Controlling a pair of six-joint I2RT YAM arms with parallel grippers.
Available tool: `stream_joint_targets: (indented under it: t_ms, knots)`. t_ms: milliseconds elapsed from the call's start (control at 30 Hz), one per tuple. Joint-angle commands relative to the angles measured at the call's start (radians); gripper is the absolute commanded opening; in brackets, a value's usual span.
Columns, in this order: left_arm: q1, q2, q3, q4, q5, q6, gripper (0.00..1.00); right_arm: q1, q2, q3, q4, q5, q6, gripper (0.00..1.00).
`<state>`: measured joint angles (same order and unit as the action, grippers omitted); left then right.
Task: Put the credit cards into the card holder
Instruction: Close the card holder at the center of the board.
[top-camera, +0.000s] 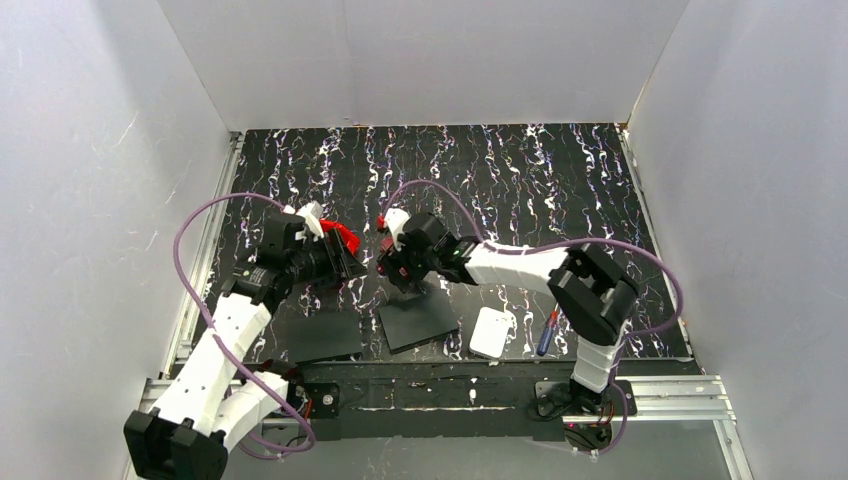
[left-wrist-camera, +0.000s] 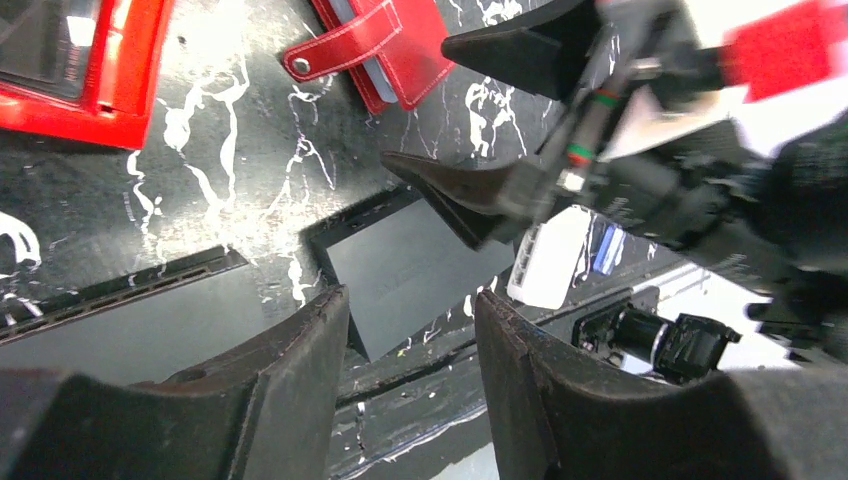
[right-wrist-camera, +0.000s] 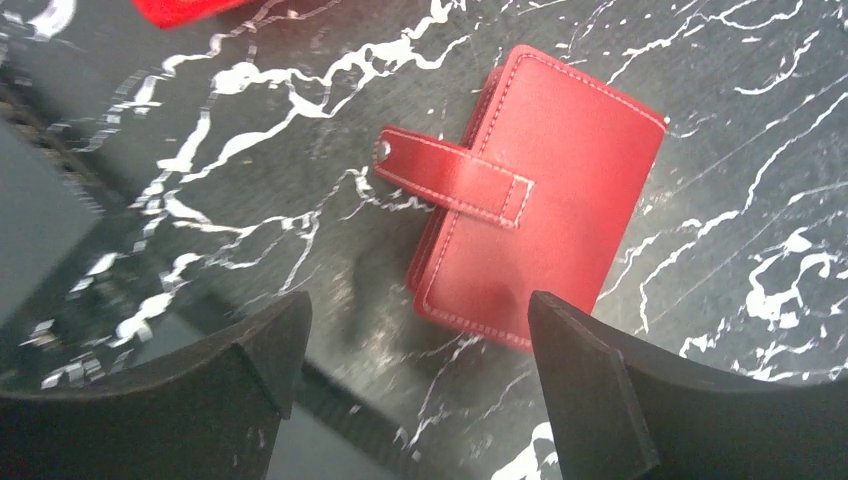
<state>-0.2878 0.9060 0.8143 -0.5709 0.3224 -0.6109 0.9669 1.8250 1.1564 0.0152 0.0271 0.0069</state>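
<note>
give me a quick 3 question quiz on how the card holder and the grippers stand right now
1. True or false: the right gripper grips the card holder.
2. The card holder's strap is: A) snapped shut, B) loose, its end sticking out past the edge, C) torn off.
3. Fill in: the left gripper has its jaws apart and holds ___.
Key: 1 false; 2 B; 3 nothing.

Top external: high, behind the near edge, looking down over the whole tabletop (top-camera: 560, 180). Both wrist cams close, tilted down at it; both share the card holder (right-wrist-camera: 560, 180). Left wrist also catches the right end effector (left-wrist-camera: 415, 100).
</note>
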Motion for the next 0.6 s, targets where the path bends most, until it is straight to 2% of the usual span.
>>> stream_joint_targets:
  t_ms: [0,133,233,267,300,467,567]
  knots:
    - [0.008,0.140,0.045,0.084,0.171,0.009,0.46,-0.101,-0.134,-0.002,-0.064,-0.162,0.200,0.88]
    - [-0.001,0.322,0.106,0.205,0.287,-0.029,0.39,-0.245,-0.166,-0.083,0.022,-0.311,0.363,0.85]
    - [-0.022,0.478,0.188,0.251,0.306,-0.038,0.35,-0.341,-0.117,-0.095,0.086,-0.461,0.480,0.72]
    - [-0.025,0.527,0.216,0.261,0.305,-0.050,0.33,-0.371,-0.091,-0.096,0.115,-0.517,0.525,0.63]
    - [-0.026,0.568,0.238,0.276,0.315,-0.063,0.31,-0.394,-0.068,-0.095,0.140,-0.559,0.558,0.59]
    - [-0.028,0.744,0.338,0.295,0.291,-0.046,0.19,-0.431,0.039,-0.069,0.226,-0.668,0.619,0.58]
    - [-0.029,0.842,0.365,0.279,0.302,-0.015,0.17,-0.433,0.085,-0.052,0.255,-0.691,0.642,0.60]
